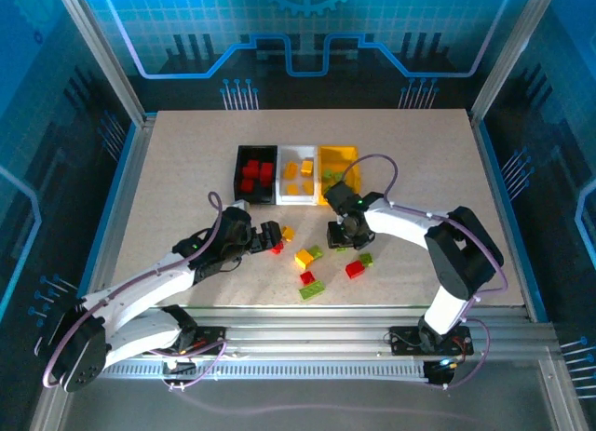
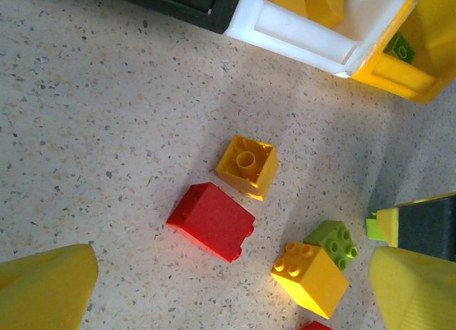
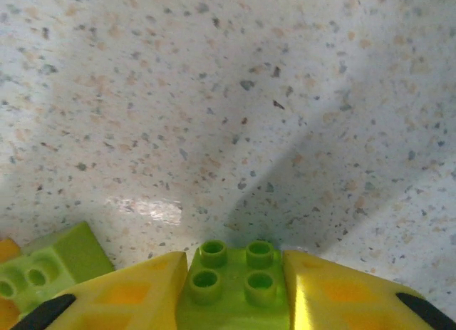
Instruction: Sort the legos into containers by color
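Left of centre in the overhead view: left gripper (image 1: 270, 237), low over the table (image 1: 186, 170), fingers spread wide. From its wrist camera, yellow fingers (image 2: 46, 291) at the two bottom corners, with a red brick (image 2: 211, 221) between them and a little higher in frame, untouched; probably held wide to straddle that brick before closing. Just up-right of it a yellow brick (image 2: 247, 166); lower right, another yellow block (image 2: 311, 276) touching a lime brick (image 2: 333, 243). Upper centre overhead, the containers (image 1: 278, 170) joined in a row: black bin (image 1: 239, 175) with red pieces, white bin (image 1: 298, 200) with yellow ones, yellow-orange bin (image 1: 352, 156) with green ones, so seemingly the home for green. Below them, loose legos (image 1: 304, 258) scattered mid-table. Right of centre, right gripper (image 1: 340, 240) down at the table; in its wrist view clamped on a green brick (image 3: 233, 280), studs up, fingertips (image 3: 335, 294) pressing opposite flat sides, likely for a square, twist-free lift. Second green brick (image 3: 46, 269) at lower left, apart from the grip.
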You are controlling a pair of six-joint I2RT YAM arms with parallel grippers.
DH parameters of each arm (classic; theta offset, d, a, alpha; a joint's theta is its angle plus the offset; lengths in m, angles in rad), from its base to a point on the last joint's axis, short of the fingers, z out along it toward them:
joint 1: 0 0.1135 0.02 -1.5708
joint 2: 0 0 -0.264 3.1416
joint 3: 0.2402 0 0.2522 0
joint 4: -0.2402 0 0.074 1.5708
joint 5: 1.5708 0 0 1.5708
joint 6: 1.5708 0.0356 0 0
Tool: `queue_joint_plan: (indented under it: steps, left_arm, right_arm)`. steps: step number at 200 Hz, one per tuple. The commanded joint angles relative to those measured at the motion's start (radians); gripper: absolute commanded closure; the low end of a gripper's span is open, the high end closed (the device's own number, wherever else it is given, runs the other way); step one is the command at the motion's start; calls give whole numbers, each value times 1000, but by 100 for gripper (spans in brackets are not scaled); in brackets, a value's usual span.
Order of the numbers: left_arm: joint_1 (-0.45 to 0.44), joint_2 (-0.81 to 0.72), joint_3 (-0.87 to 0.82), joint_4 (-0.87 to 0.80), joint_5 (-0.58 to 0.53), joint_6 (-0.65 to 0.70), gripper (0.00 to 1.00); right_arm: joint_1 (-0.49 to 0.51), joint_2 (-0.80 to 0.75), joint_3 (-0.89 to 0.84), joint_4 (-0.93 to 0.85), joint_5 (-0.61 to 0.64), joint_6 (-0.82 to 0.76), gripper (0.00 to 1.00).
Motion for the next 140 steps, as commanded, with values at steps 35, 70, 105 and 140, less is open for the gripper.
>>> queue_joint_plan:
  steps: [35, 70, 105, 140]
  left_arm:
    - [-5, -15, -13, -17, -27, 3, 1]
    - [-5, -20, -19, -29, -14, -6, 1]
    - [-4, -45, -24, -50, 8, 1, 1]
    - [-3, -70, -28, -68, 12, 7, 1]
  right_arm:
    - [-60, -83, 228, -81, 92, -33, 63]
    - [-147, 70, 424, -78, 126, -18, 60]
    - [-193, 278, 657, -137, 132, -25, 60]
    - [-221, 400, 811, -205, 142, -9, 55]
